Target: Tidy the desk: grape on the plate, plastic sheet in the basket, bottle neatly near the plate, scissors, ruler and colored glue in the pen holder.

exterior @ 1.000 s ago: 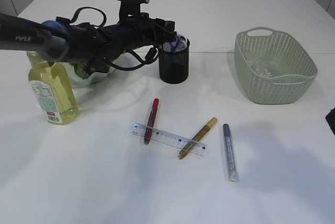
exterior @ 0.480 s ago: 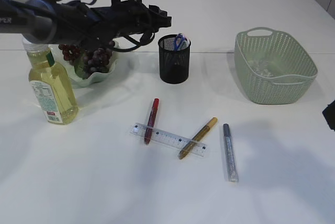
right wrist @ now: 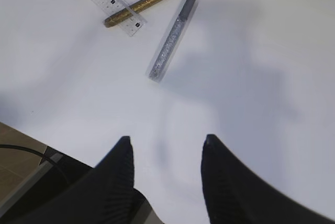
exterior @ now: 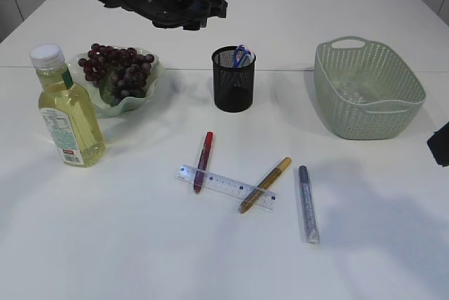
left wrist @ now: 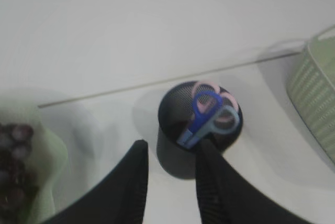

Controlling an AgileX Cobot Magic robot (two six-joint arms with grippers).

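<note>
Overhead, left gripper (left wrist: 170,174) hangs above the black mesh pen holder (exterior: 233,80), jaws parted with nothing between them; blue scissors (left wrist: 205,116) stand inside the holder. Right gripper (right wrist: 166,153) sits high over the table's near edge, jaws apart and empty. Clear ruler (exterior: 226,186) lies flat with the red glue pen (exterior: 203,160) and gold glue pen (exterior: 264,184) across it; silver glue pen (exterior: 307,204) just beside. Grapes (exterior: 112,69) rest on the green plate (exterior: 151,85), oil bottle (exterior: 65,109) upright near it, basket (exterior: 367,90) well apart at right
</note>
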